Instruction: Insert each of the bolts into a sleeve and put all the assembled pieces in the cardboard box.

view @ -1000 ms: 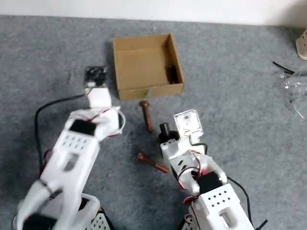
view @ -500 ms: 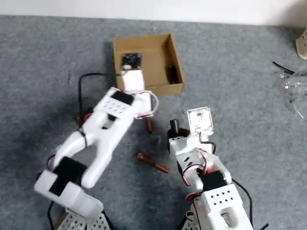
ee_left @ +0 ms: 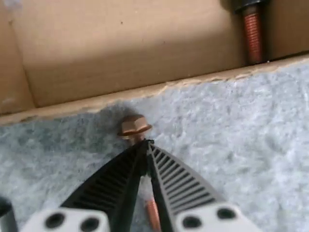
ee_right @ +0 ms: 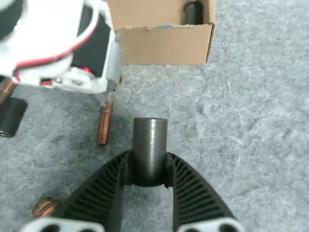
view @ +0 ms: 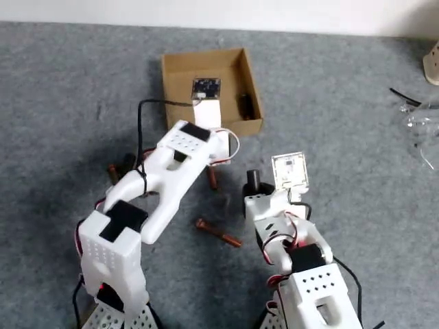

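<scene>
Grey felt counter (view: 343, 103) with a cardboard box (view: 182, 86) at its far side. Left pincer (ee_left: 145, 143) is shut and empty over a bolt (ee_left: 135, 126) lying just near the box's front wall. To the right, the right pincer (ee_right: 148, 169) grasps a dark sleeve (ee_right: 150, 140).

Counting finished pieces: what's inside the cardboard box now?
One bolt in a black sleeve lies against the right wall of the cardboard box. The left arm hides part of its floor near the front wall.
</scene>
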Motion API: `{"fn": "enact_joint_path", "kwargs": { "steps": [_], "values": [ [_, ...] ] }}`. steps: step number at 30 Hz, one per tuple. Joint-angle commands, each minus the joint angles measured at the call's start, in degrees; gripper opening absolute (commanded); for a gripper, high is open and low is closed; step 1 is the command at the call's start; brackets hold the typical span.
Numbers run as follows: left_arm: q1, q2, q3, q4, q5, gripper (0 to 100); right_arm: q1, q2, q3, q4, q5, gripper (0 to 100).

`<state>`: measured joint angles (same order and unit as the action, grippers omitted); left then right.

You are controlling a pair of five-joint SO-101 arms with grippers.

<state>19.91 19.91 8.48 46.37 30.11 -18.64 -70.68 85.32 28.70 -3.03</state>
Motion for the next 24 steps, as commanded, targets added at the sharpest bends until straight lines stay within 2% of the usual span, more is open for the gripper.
{"fn": "enact_joint_path", "kwargs": {
  "steps": [1, 6, 12, 17, 24],
  "values": [
    [0.57, -0.22, -5.76, 4.66, 0.44, 1, 0.92, -1.27, -0.92, -1.36, -0.26, 0.5],
    [0.92, -0.04, -7.69, 11.34, 0.44, 1, 0.92, -1.27, -0.92, -1.36, -0.18, 0.5],
    [0.92, 0.13, -7.52, 11.6, 0.44, 1, 0.92, -1.27, -0.92, -1.36, -0.18, 0.5],
    [1.8, 0.22, -7.87, 11.52, 1.14, 11, 0.92, -1.27, -0.92, -1.36, -0.18, 0.5],
    [1.8, 0.4, -7.43, 11.34, 3.16, 11, 0.92, -1.27, -0.92, -1.36, -0.18, 0.5]
  ]
}}
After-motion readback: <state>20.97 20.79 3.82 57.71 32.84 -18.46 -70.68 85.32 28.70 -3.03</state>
